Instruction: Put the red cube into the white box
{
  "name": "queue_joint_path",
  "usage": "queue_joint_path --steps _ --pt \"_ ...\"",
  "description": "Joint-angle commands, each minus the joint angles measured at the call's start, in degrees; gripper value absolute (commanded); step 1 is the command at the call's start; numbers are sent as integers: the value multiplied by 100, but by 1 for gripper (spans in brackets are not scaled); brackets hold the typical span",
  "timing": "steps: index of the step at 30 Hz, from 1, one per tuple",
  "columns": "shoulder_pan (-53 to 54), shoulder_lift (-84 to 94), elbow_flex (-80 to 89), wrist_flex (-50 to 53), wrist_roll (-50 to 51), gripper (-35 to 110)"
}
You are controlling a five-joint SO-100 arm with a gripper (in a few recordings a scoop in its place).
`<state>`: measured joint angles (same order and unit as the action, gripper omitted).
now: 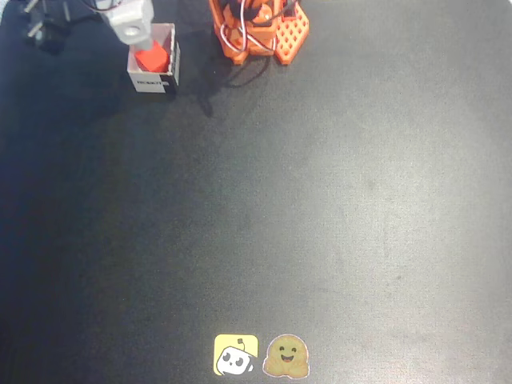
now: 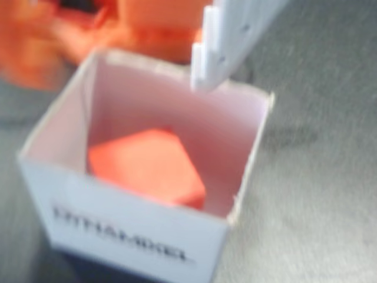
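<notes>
The red cube (image 2: 147, 168) lies inside the white box (image 2: 126, 233), which stands on a dark matte table (image 1: 320, 208) near its far left corner. The gripper (image 1: 132, 24) hovers just above the box; the blurred wrist view shows one white finger (image 2: 227, 47), and the claw is open, though how far and whether it is moving cannot be judged. Two stickers (image 1: 260, 356) sit at the table's near edge.

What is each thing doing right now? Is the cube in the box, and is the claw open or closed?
red cube: lying inside the box, nothing gripping it.
white box: upright, top open, label side facing the wrist camera.
gripper: above the box's far rim, holding nothing; one white finger shows, and the claw is open, though how far and whether it is moving cannot be told.
two stickers: flat on the table near the bottom edge of the overhead view.
</notes>
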<state>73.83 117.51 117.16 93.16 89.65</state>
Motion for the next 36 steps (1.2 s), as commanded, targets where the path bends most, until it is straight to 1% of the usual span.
queue_joint_path --steps 1,4,6,12,17,20,25,32,36 --pt "-9 220 -53 -378 -492 0" --pt "-281 554 9 -879 -1283 0" --pt "-782 782 9 -1037 -1485 0" --pt "-2900 1441 97 -1327 -1450 0" --pt "-4500 2399 932 -2030 -1450 0" --pt "-5238 2988 1450 -2250 -1433 0" --pt "-6003 4271 2312 -2294 -1424 0" --pt "-6609 6521 3639 -1986 -1292 0" --pt "-6820 6557 3779 -2021 -1090 0"
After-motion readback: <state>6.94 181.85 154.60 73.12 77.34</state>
